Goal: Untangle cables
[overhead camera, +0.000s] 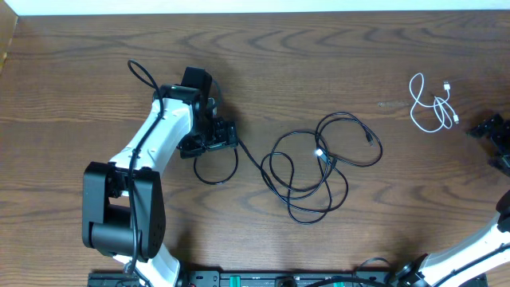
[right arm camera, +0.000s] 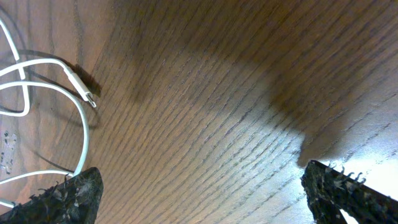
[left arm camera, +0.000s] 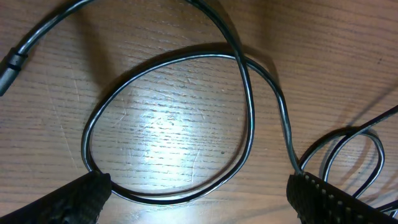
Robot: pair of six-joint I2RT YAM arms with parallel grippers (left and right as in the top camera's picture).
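The black cables (overhead camera: 319, 163) lie in a tangle of overlapping loops at the table's middle. One strand runs left to a small loop (overhead camera: 215, 169) under my left gripper (overhead camera: 213, 146). In the left wrist view that black loop (left arm camera: 186, 62) crosses itself at the top. Its lower arc passes between the wide-apart fingers (left arm camera: 81, 200) of my left gripper (left arm camera: 199, 202), which stands open and grips nothing. The white cable (overhead camera: 434, 104) is coiled at the far right. My right gripper (overhead camera: 496, 145) is open just right of it. Its wrist view shows the white cable (right arm camera: 37, 93) by the left finger (right arm camera: 68, 199), with bare wood between the jaws (right arm camera: 205, 199).
The left arm's own black wire (overhead camera: 142, 73) loops out beside its wrist. A black bar with the arm bases (overhead camera: 263, 279) runs along the near edge. The table's far edge (overhead camera: 255, 12) meets a white wall.
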